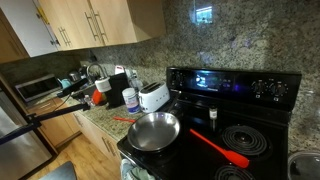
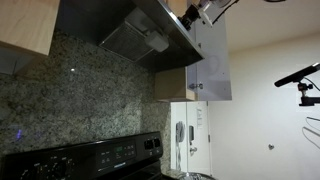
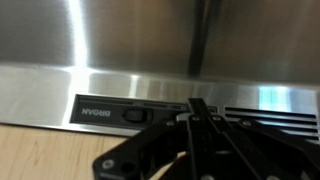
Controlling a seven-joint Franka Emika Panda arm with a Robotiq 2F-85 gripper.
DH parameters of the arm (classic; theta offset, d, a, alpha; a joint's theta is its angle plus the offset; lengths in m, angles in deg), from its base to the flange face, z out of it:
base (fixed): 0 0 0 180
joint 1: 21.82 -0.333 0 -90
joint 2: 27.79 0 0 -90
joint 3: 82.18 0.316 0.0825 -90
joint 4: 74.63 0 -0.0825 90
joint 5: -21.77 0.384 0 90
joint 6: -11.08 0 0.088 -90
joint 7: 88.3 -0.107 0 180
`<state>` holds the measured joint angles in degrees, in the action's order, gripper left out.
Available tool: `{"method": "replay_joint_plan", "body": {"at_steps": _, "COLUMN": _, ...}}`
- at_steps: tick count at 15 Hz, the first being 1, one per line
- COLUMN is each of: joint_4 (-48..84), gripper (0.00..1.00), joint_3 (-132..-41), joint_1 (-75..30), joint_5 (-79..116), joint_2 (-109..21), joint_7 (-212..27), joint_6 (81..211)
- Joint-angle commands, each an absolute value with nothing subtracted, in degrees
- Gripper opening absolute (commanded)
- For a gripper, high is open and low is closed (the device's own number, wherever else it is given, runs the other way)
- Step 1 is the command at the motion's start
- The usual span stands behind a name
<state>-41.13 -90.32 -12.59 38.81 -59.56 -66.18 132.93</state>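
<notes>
the black gripper (image 3: 197, 104) fills the bottom of the wrist view, its claw pinched shut with the fingertips together and nothing between them. the tips sit at the control strip of the steel range hood (image 3: 150, 80), just beside a small dark switch (image 3: 133, 114) (whether they touch the panel i cannot tell). in an exterior view the gripper is up at the hood's front edge, near a cabinet (image 2: 210, 70). well below, a frying pan (image 1: 153, 130) and a red spatula (image 1: 218, 147) rest on the black stove (image 1: 235, 85).
</notes>
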Motion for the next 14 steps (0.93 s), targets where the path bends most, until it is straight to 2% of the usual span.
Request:
{"method": "replay_joint_plan", "body": {"at_steps": 1, "joint_4": -42.6, "gripper": 0.02, "joint_3": -90.7, "joint_1": -13.5, "joint_5": 38.1, "joint_2": -60.7, "joint_7": -67.7, "joint_6": 134.9}}
{"method": "replay_joint_plan", "body": {"at_steps": 14, "joint_4": -43.7, "gripper": 0.02, "joint_3": -89.9, "joint_1": -15.6, "joint_5": 36.7, "joint_2": -61.1, "joint_7": -65.7, "joint_6": 135.2}}
